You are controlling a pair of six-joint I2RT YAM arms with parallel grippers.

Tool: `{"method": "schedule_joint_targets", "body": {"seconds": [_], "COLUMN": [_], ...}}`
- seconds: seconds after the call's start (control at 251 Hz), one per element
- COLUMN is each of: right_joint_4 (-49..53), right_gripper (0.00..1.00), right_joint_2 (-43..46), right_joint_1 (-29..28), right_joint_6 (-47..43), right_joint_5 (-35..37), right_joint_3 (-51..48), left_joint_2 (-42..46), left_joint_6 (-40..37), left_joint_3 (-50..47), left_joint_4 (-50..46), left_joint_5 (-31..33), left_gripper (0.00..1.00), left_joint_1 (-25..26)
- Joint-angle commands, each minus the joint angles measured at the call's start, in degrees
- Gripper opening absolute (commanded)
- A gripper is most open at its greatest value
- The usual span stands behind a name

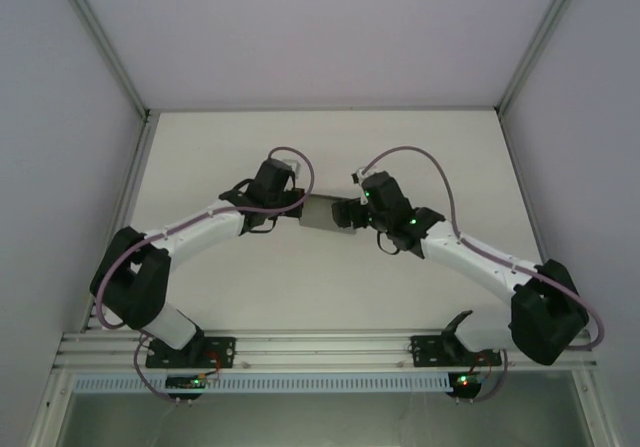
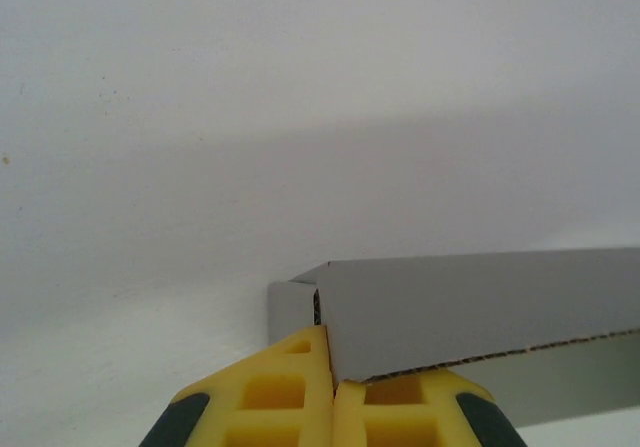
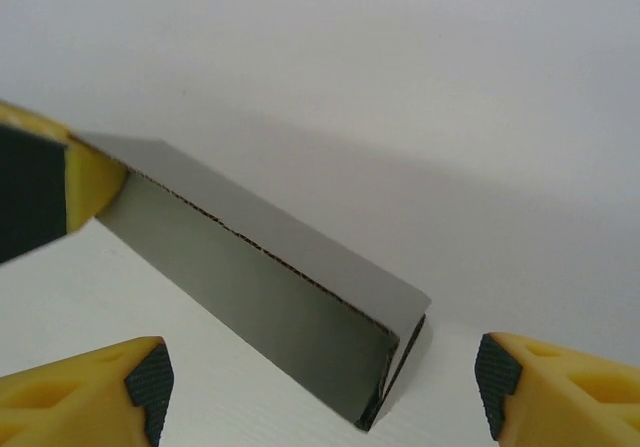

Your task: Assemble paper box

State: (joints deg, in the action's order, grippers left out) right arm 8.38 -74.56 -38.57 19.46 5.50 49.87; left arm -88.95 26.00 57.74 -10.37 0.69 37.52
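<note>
A white table (image 1: pixel 300 287); pale enclosure walls (image 1: pixel 60 117) around it; an aluminium rail (image 1: pixel 320 347) along its near edge.

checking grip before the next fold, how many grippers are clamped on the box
1. The left gripper is shut on one end of the paper box; the right gripper is open around the other end, not clamped.

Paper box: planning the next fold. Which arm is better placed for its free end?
Likely right: the right gripper, open, flanks the paper box; the left gripper is shut on its corner.
</note>
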Motion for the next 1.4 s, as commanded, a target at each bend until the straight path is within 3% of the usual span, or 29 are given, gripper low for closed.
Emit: {"method": "schedule_joint_targets", "body": {"seconds": [0.0,0.208,0.435,0.754,0.874,1.301,1.397], "right_joint_4": [-0.7,1.7,-0.6,-4.5,-6.4,-7.8,-7.1], "right_gripper": [0.83,0.82,0.79,0.76,0.75,0.75,0.75], "right_joint_2": [0.8,-2.3,-6.0,-6.3,-6.3,-8.3,-8.9], "right_joint_1": [2.4,7.2,10.9,10.2,8.3,6.8,6.8], "right_joint_6": [0.9,5.3,7.3,5.8,3.5,4.4,5.0], "right_joint_5": [0.6,1.3,-4.7,-4.3,-0.8,2.3,1.7], "right_joint_3": [1.5,2.7,2.6,-5.0,-7.8,-9.7,-9.5], "left_joint_2": [-3.8,-4.0,-4.4,-3.5,-2.7,1.9,2.9], "left_joint_6": [-0.3,-0.4,-0.8,-1.8,-2.2,-7.6,-9.5], "left_joint_3": [-3.0,-1.8,-0.6,0.4,1.4,6.5,7.7], "left_joint_4": [-15.0,-15.8,-16.9,-17.8,-18.4,-21.5,-23.3], "left_joint_5": [-4.4,-3.7,-2.8,-4.0,-4.3,-8.8,-9.9], "left_gripper": [0.0,0.0,0.0,0.03,0.05,0.49,0.66], "left_joint_1": [1.2,1.4,1.9,2.2,2.2,2.2,2.1]}}
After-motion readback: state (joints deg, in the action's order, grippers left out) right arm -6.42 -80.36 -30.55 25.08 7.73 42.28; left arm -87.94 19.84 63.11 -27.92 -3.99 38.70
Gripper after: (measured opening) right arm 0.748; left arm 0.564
